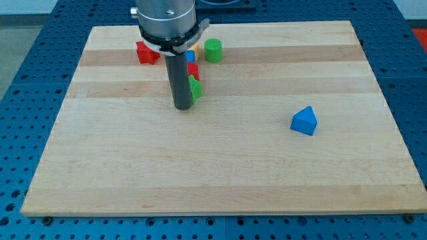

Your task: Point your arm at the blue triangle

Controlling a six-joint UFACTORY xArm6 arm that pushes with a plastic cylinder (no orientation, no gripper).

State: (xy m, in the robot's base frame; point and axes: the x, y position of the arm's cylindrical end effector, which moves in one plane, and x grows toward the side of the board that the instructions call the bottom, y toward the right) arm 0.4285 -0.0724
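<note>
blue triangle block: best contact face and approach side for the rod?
No grasping possible; the end effector is a rod. Touch the blue triangular block on its left-facing face, coming from the view's left. My tip sits upper-left of it, against a small green block, with bare wooden board between.

Block count, by colour

Red: 2 [146, 53] [193, 69]. Green: 2 [213, 50] [195, 87]. Blue: 2, one triangle [305, 121], one partly hidden [190, 57]. Yellow: 1 [197, 49].

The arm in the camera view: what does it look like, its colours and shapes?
A silver-grey metal cylinder enters from the view's top, ringed by a dark collar with a small side tab. Below it hangs a straight, dark grey round rod ending at my tip. No cables or markings show.
</note>
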